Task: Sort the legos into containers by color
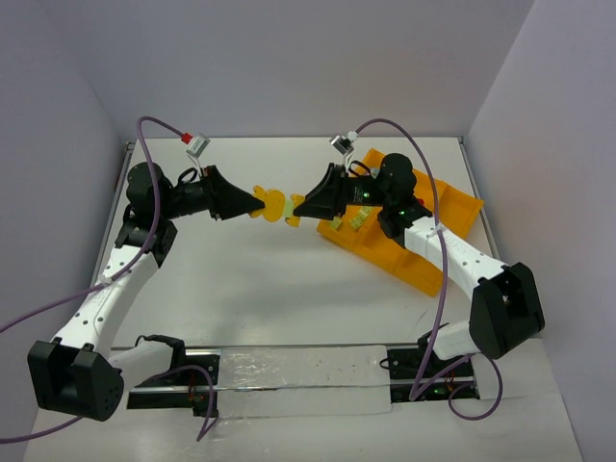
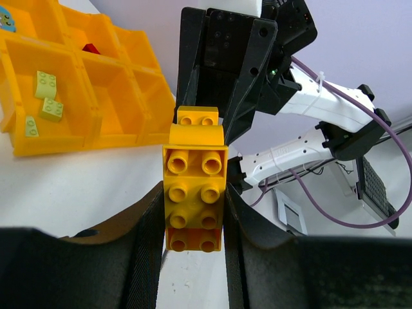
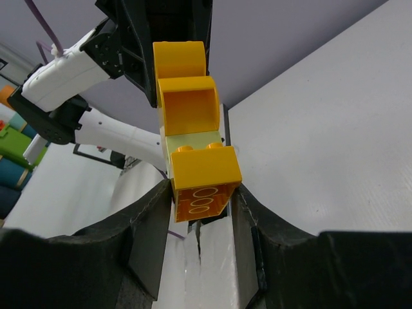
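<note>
Yellow lego stack (image 1: 273, 204) hangs above the desk (image 1: 289, 289) between both tools; left tool (image 2: 193, 212) clamped on one end; right tool (image 3: 201, 196) closed against the other end, beside a light green brick (image 3: 193, 141); tray (image 1: 428, 265) compartments hold green bricks (image 2: 46, 96) and a red brick (image 2: 90, 48); blue sticker (image 2: 5, 19) too cropped to read.

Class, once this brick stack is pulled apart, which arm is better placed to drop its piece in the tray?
Right. The right end effector grips the stack next to the orange tray; the left end effector holds it farther away.
</note>
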Robot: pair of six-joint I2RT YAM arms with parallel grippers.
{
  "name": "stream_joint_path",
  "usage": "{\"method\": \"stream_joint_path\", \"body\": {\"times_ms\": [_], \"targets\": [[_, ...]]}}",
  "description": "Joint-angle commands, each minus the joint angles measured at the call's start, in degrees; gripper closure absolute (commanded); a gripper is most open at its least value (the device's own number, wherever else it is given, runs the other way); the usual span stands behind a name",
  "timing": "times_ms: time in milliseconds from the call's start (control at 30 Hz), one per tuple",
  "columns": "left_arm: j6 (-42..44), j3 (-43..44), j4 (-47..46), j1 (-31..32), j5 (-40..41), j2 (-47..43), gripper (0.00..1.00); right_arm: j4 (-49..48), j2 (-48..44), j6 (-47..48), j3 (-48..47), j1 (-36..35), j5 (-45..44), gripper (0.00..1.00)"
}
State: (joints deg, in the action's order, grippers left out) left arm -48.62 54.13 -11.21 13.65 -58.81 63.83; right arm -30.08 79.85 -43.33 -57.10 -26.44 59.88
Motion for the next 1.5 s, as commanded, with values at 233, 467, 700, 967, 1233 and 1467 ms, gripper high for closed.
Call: {"method": "stream_joint_path", "body": {"times_ms": [233, 467, 700, 967, 1233, 1467], "targets": [[3.6, 1.8, 1.4, -0.1, -0.3, -1.7, 1.0, -1.2, -1.7, 3.0, 0.9, -0.7, -2.6, 1.0], [5.4, 2.8, 4.4, -1.1, -0.2, -2.2, 1.0, 0.1, -3.1, 3.8, 3.5, 0.2, -4.1, 1.0], [5.1, 2.4, 3.7, -2.7, -1.1, -2.7, 1.0, 1.7, -5.0, 5.5, 6.0, 2.5, -3.6, 1.0], [5.4, 3.2, 4.2, -3.6, -1.7, -1.7, 1.0, 7.7, -5.6, 9.0, 5.8, 4.0, -6.4, 1.0], [5.8, 2.5, 5.6, -4.0, 0.4, -1.7, 1.0, 38.3, -5.4, 17.8, -2.3, 5.1, -46.7, 1.0], [6.5, 2.6, 7.3, -4.0, 1.3, -1.7, 1.0, 43.5, -3.2, 18.5, -3.2, 5.9, -65.3, 1.0]]}}
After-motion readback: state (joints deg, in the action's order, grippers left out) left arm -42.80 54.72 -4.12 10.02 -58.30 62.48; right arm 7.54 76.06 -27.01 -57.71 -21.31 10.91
